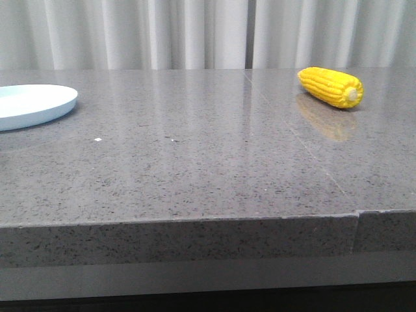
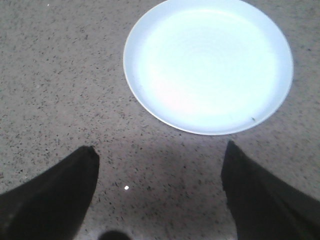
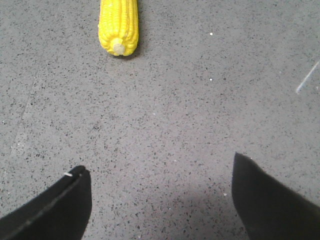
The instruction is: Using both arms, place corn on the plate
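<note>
The yellow corn [image 1: 331, 87] lies on its side at the far right of the grey table, pale cut end toward the front right. The pale blue-white plate [image 1: 29, 104] sits at the far left, partly cut off by the frame edge, with nothing on it. Neither gripper shows in the front view. In the left wrist view my left gripper [image 2: 160, 155] is open and empty over bare table, the plate [image 2: 207, 65] just beyond its fingertips. In the right wrist view my right gripper [image 3: 160, 167] is open and empty, the corn [image 3: 119, 27] well beyond it and off to one side.
The speckled grey stone table [image 1: 195, 162] has a seam [image 1: 305, 156] running from the back toward the front right. Its front edge [image 1: 175, 224] crosses the lower part of the front view. Pale curtains [image 1: 195, 32] hang behind.
</note>
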`<state>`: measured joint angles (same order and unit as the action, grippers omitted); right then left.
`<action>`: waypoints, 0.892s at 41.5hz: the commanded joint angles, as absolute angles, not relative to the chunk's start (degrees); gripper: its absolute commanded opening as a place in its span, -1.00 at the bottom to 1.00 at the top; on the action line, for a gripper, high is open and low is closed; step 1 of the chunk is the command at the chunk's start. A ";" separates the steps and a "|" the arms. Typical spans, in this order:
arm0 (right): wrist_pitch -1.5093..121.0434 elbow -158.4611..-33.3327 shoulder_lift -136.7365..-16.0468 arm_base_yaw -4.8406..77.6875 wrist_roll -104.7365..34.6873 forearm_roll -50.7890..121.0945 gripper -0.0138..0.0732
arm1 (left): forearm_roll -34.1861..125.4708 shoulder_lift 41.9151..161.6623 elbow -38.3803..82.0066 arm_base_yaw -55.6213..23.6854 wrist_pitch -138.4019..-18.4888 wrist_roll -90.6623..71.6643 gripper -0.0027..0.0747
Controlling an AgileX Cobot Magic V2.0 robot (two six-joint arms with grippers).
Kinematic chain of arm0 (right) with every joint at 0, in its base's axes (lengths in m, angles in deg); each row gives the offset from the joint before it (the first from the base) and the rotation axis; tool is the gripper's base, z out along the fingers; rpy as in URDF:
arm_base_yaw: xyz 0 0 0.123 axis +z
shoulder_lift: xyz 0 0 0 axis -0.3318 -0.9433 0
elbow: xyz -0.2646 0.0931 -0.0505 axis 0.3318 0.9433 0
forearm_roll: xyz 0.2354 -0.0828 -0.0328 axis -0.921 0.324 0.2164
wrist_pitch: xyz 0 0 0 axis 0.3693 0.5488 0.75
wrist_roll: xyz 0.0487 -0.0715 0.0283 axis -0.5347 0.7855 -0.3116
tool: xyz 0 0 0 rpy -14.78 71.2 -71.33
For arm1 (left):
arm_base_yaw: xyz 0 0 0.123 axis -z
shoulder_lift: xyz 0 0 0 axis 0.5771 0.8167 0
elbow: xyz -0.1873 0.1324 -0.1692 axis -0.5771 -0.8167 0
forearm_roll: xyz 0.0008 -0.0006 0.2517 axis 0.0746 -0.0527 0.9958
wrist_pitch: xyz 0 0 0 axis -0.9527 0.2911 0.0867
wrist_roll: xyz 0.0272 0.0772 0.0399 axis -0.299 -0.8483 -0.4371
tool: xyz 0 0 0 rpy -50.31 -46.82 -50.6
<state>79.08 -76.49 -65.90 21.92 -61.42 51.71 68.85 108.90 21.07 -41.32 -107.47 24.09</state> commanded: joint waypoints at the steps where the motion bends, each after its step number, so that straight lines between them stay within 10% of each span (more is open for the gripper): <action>1: 75.70 -78.47 -65.80 21.77 -60.96 52.36 0.70 | 64.85 112.93 25.61 -44.56 -105.14 21.98 0.37; 37: 75.70 -78.47 -65.80 21.77 -60.96 52.36 0.70 | 41.89 144.41 44.57 -50.07 -107.58 5.28 0.34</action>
